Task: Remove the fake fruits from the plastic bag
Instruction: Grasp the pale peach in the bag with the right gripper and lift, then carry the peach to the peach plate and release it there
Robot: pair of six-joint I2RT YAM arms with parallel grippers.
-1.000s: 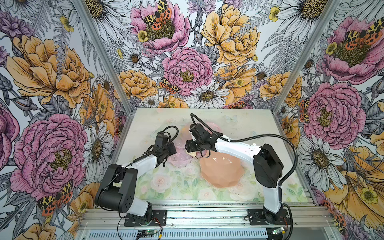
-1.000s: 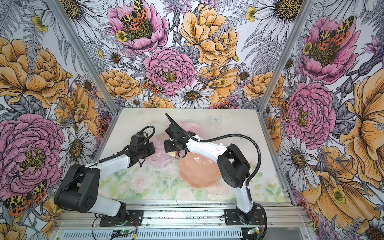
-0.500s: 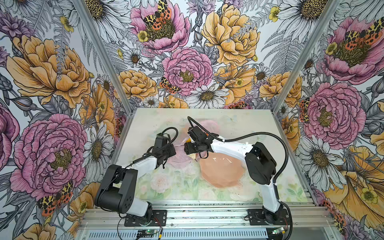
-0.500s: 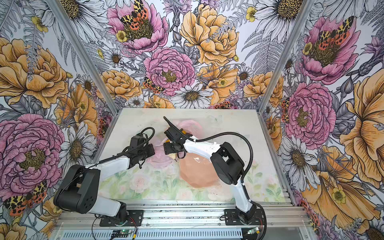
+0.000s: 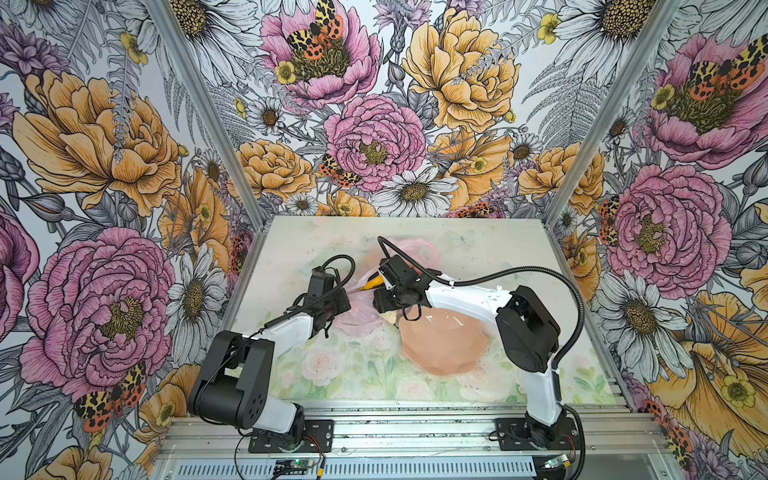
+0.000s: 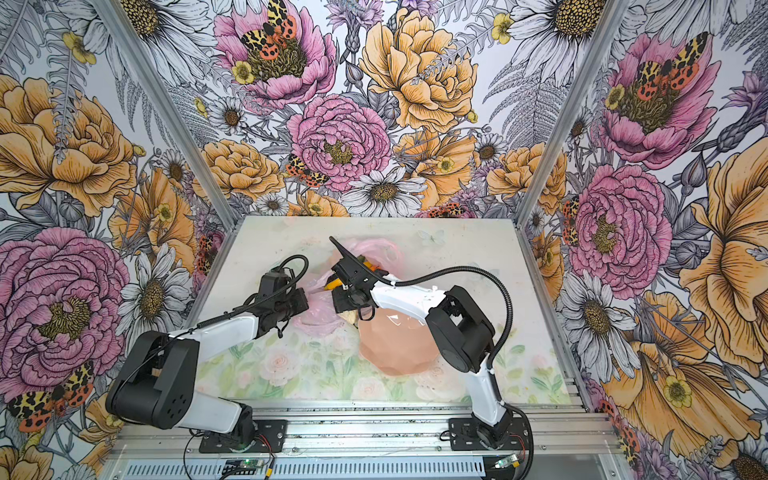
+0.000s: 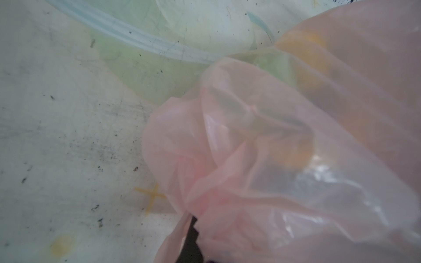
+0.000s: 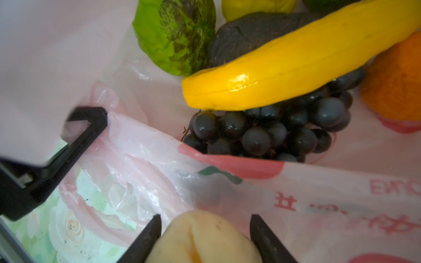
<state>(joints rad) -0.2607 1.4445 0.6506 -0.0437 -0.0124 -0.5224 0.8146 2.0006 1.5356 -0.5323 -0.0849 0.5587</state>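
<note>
The right gripper [image 8: 206,219] is clamped on the cream pear [image 8: 202,241] at the bottom of the right wrist frame, seemingly just outside the mouth of the plastic bag [image 8: 145,154]. It should draw straight back toward the peach plate [image 5: 440,349], centre right in both top views, while the left gripper [image 5: 352,294], pinched shut on the bag's film, anchors it. The banana [image 8: 296,68] and grape bunch [image 8: 273,129] lie inside, upper right of that frame. The bag sits mid-frame on a scuffed pastel-flowered table [image 5: 332,374], closely fenced by floral walls [image 5: 104,166].
</note>
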